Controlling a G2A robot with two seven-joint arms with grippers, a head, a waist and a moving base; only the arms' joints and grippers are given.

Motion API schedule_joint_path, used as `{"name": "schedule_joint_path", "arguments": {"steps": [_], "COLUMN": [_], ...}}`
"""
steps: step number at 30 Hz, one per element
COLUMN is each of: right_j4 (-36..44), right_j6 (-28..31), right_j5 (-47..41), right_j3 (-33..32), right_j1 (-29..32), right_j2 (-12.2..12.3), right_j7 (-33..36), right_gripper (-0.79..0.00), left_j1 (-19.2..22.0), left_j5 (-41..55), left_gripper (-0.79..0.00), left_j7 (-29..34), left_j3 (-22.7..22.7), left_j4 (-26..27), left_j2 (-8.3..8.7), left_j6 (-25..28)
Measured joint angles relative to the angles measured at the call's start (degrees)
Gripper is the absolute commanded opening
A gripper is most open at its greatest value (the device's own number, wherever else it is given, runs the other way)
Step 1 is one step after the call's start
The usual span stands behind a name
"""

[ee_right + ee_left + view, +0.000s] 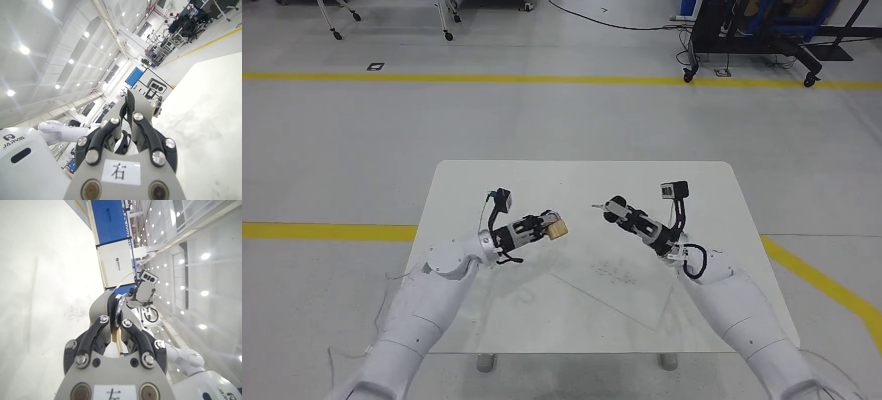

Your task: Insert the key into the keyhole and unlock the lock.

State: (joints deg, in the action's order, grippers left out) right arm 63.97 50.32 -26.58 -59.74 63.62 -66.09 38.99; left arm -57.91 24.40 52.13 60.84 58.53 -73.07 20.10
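While left gripper is clamping the brass padlock over the table, right gripper is pinching the key at the padlock's 3 o'clock, not touching.

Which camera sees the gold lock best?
The top view: the lock shows its brass body plainly in the left gripper. The left wrist view sees it edge-on, pinched between the fingers. The right wrist view catches a sliver behind the right gripper.

top: overhead, down on table | left wrist: close behind left tool, facing right tool | right wrist: mirrored
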Motion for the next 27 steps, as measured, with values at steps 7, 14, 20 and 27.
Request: {"name": "schedule_joint_path", "arguments": {"steps": [7, 14, 20, 27], "right_j4": [-2.56, -3.04, -2.05, -1.89], "right_j6": [0.8, 2.33, 2.44, 2.34], "right_j5": [1.26, 4.95, 3.37, 2.3], "right_j3": [2.84, 4.78, 4.77, 4.81], "right_j1": [-3.31, -4.81, -4.0, -3.88], "right_j2": [-1.54, -2.68, -3.08, -3.11], "right_j7": [-1.0, -2.76, -4.09, -4.05], "right_gripper": [-0.785, -0.785, -0.785, -0.785], "left_j1": [1.38, 4.25, 8.43, 8.46], "left_j5": [11.99, 20.61, 16.26, 16.03], "left_gripper": [-0.785, -0.785, -0.785, -0.785], "left_j7": [6.48, 10.51, 8.09, 8.08], "left_j3": [-0.99, -3.22, -5.2, -5.3], "left_j4": [-5.2, -11.18, -14.73, -14.67], "left_j2": [-1.4, -3.34, -4.18, -4.15], "left_j6": [-3.19, -8.75, -9.45, -9.39]}}
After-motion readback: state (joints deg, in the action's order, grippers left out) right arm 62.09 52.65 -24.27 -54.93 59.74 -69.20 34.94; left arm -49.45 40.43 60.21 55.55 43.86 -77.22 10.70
